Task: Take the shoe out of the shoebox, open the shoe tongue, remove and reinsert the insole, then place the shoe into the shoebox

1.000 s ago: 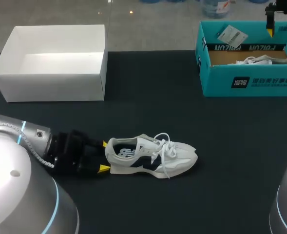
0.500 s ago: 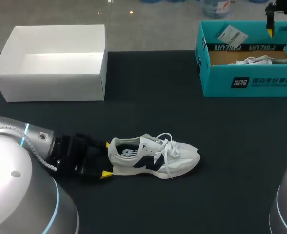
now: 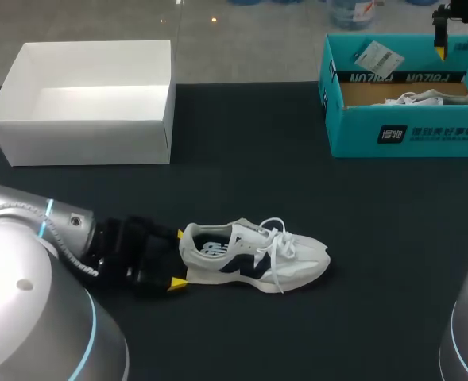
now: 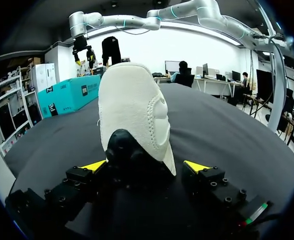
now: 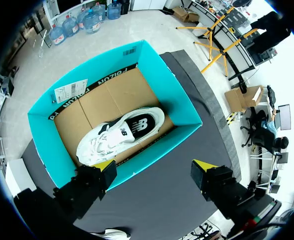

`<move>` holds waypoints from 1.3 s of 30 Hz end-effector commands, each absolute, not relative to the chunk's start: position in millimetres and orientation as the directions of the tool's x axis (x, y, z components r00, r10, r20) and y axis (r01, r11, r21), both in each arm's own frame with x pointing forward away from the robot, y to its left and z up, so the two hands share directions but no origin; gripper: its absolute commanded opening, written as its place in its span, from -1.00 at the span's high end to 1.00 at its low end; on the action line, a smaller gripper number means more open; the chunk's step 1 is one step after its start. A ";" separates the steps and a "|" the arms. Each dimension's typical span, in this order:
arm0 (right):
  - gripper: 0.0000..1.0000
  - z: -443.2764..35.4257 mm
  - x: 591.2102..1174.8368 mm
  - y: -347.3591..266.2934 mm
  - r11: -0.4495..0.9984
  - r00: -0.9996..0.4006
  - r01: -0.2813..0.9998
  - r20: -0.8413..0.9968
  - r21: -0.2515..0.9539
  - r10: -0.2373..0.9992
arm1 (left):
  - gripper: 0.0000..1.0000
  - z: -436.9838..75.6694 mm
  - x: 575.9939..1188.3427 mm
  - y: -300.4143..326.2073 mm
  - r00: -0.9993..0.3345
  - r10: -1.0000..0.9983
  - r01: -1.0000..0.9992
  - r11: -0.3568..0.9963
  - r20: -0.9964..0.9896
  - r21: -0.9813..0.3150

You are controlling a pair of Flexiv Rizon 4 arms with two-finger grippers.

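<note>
Cardboard is sitting at the back left of the table (image 3: 241, 159): an open white box (image 3: 90, 127). Nearer me, my left arm (image 3: 67, 230) is lying low along the table. Its claw (image 3: 176, 258) is standing open around the heel of the white-and-navy shoe (image 3: 253, 255). I'm seeing one yellow tip on each side of the heel, and the wrist view is showing a sliver of gap on one side, so it is clamping nothing. The shoe is resting upright on its sole near the front middle of the table, out of the shoebox, with its toe pointing right and its laces hanging loose. At the back right, the teal shoebox (image 3: 400, 135) is sitting open with a second shoe (image 5: 119, 132) lying inside. My right claw (image 5: 154, 165) is hovering high above that shoebox, fingers spread wide and holding nothing.
</note>
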State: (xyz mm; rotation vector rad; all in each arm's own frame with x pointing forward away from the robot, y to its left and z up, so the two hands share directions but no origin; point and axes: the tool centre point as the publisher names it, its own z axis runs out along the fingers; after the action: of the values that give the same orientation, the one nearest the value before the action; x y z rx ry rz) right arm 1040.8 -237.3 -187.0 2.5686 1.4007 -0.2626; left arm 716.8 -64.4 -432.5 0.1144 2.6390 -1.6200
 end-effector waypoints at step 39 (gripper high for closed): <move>-1.00 -186.8 1040.9 -237.4 -0.530 0.535 0.843 -0.251 0.093 0.807 | 0.20 -434.5 716.1 -83.0 -0.996 0.050 0.082 0.445 -0.067 -0.892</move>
State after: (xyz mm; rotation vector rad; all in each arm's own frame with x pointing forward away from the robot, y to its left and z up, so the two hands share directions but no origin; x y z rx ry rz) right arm 1040.8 -237.3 -187.0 2.5687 1.4007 -0.2626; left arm 719.1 -81.8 -430.3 0.1291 2.6427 -1.6403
